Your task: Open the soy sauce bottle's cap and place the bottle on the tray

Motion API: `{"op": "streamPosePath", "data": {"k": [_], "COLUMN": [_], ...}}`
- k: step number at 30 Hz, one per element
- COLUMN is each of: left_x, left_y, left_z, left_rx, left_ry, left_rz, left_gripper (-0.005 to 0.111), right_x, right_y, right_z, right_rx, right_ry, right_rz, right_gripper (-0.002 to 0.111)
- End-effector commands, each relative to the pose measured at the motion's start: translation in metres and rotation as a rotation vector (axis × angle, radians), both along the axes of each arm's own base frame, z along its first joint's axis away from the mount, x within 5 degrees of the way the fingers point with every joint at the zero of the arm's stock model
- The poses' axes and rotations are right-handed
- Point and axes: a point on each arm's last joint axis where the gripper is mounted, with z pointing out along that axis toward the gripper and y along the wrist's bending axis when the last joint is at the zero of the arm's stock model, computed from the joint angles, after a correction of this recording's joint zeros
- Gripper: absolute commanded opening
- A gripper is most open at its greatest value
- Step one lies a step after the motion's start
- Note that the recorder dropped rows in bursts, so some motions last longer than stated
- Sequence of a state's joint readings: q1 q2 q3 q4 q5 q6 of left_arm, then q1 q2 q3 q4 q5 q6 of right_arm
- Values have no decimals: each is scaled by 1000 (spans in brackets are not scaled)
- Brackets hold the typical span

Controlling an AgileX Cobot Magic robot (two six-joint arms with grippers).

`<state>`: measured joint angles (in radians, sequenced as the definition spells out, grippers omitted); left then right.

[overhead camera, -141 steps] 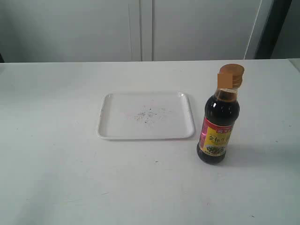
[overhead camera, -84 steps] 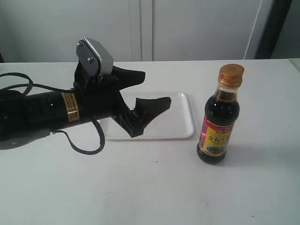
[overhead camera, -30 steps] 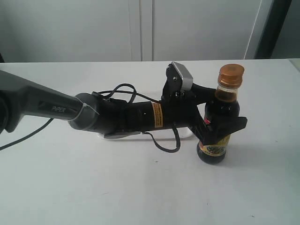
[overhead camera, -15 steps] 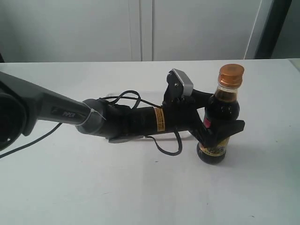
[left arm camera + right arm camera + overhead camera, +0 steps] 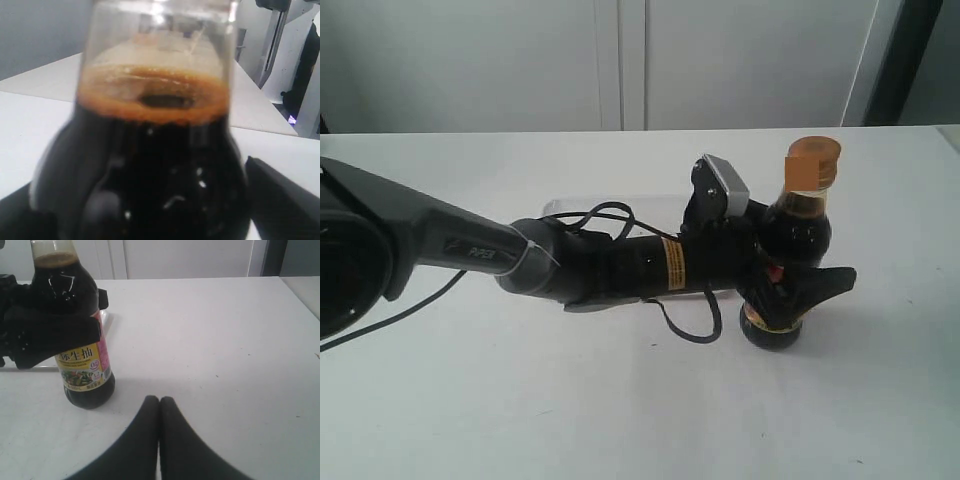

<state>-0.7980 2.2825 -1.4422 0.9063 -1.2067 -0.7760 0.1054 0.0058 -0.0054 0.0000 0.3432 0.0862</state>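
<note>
The exterior view looks down across the table (image 5: 470, 400) from in front of the soy sauce bottle (image 5: 788, 262). The left wrist view sits directly against that bottle (image 5: 150, 165). The right wrist view faces it (image 5: 80, 340) from nearby, low over the table.

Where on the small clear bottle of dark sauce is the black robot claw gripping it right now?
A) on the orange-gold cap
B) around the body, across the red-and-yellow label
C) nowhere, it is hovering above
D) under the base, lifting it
B: the left gripper closes around the body of the soy sauce bottle across its label, well below the orange-gold cap, with the base on the white table.
</note>
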Motion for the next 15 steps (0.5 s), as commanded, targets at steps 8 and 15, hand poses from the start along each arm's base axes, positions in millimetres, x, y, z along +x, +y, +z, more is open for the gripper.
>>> {"op": "streamPosePath", "data": {"k": [8,15], "left_x": [-7,-6], "left_y": [-5,-5], "left_z": [3,-2], "left_rx": [-7,48], "left_ry": [-39,-48], "left_rz": [-35,-31], "left_gripper": [0,0], "right_x": [1,3], "right_y": [-1,0], "right_z": [3,22], "right_rx": [-46,-24], "right_ry": [-56,-270], "right_rz": [1,6], "right_gripper": [0,0]}}
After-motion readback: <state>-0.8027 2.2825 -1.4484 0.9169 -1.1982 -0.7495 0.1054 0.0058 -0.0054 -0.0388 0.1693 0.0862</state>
